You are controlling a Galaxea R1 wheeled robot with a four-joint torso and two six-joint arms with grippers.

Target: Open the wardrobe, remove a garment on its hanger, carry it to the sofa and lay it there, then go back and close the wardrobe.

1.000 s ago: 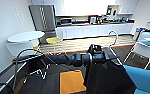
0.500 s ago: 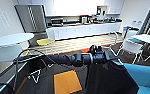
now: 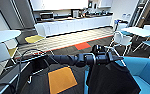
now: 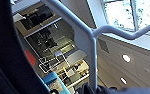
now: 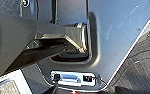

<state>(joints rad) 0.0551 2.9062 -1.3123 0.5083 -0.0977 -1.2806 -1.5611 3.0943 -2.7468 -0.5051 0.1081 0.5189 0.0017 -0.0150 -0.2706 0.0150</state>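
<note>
Held the black garment by its white hanger in the left end effector, over the blue sofa edge.

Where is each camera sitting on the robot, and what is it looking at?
Head view: high on the robot, looking forward and down at the left arm carrying the black garment beside the blue sofa.
Left wrist view: on the left wrist, looking up along the white hanger toward the ceiling.
Right wrist view: on the right wrist, facing the robot's own grey body.
Shared: head and left wrist views both show the garment.
</note>
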